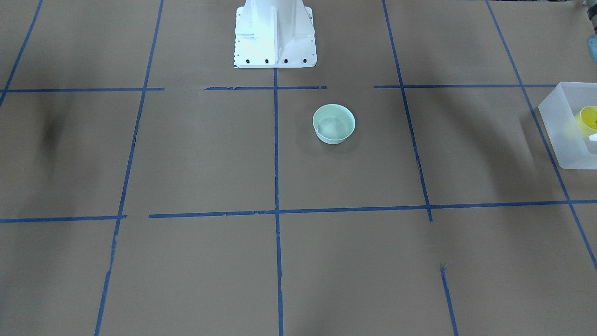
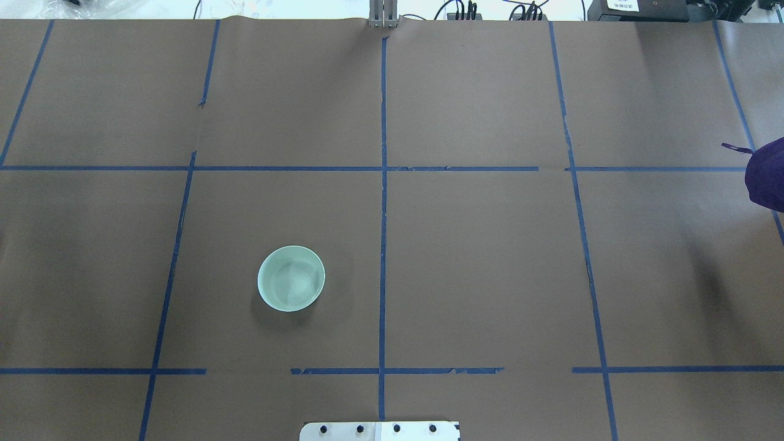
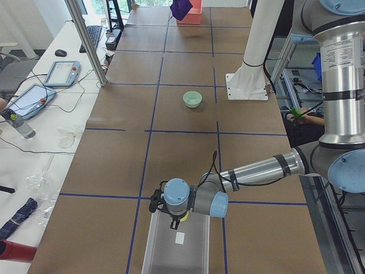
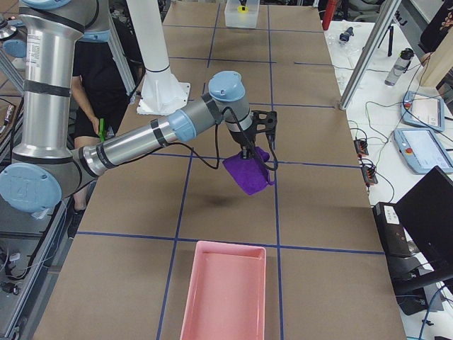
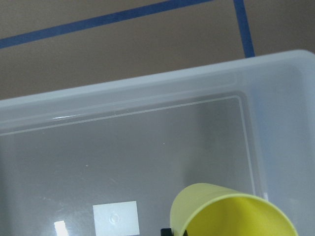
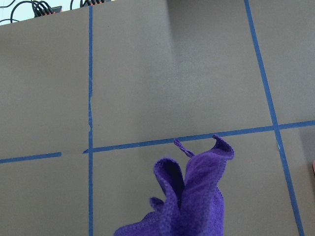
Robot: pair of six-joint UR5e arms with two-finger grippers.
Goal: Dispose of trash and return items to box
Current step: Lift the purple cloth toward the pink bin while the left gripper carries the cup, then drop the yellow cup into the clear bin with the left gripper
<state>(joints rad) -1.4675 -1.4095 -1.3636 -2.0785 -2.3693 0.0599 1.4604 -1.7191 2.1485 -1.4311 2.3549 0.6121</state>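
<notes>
The pale mint-green bowl (image 1: 334, 123) stands upright and empty on the brown table, near the robot's base; it also shows in the overhead view (image 2: 291, 278). The frosted-white box (image 1: 563, 135) sits at the table's end on my left side. My left gripper (image 3: 175, 220) hangs over the box (image 3: 177, 248) and is shut on the yellow cup (image 5: 231, 214), which is tilted just above the box floor (image 5: 147, 162). My right gripper (image 4: 258, 138) is shut on a purple cloth (image 4: 248, 173) and holds it in the air above the table, short of the pink bin.
A pink bin (image 4: 223, 290) stands at the table's end on my right side. The white robot base (image 1: 275, 35) is at the table's edge. Blue tape lines cross the brown paper. A small white label (image 5: 115, 219) lies on the box floor.
</notes>
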